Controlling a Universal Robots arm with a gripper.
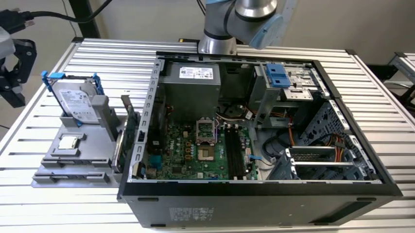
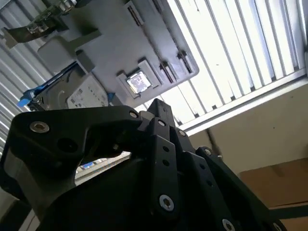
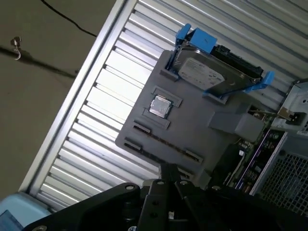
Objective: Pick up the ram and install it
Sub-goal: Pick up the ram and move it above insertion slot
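Ram showed to me as no more than a thin, dark strip [image 3: 163, 143] seen edge-on in the first wrist view, standing in a long groove of the grey tray [image 1: 87, 156] between two small clip-like brackets; I could not make out its chips or colour, so I took that strip for it with some doubt. My claw [image 1: 11, 70] was a matte black, angular linkage with round bolt heads, and in the exterior view it hung at that view's left, just off the edge of the table [image 1: 52, 208] and well apart from the computer case [image 1: 259, 187]. I could not tell whether my claw was open or closed, and I saw nothing held in it. The table was ribbed, pale metal with long parallel slats that caught the light. The tray was dull, smooth grey plastic, moulded into steps and pockets. A hard drive [image 1: 73, 102] stood tilted in it, a flat silver slab with a white label, clasped by bright blue plastic rails. Just in front of the drive a small square processor chip [image 1: 68, 141] with a shiny metal lid lay flat in its pocket. A thin expansion card [image 1: 128, 124] stood upright between the tray and the case. The case lay open, a black sheet-metal box, with the green motherboard [image 1: 188, 155] flat on its floor and the long black plastic slots [image 1: 234, 153] running side by side along it. A grey, boxy power supply [image 1: 191, 82] sat behind the board, below my arm's rounded silver base [image 1: 217, 43].
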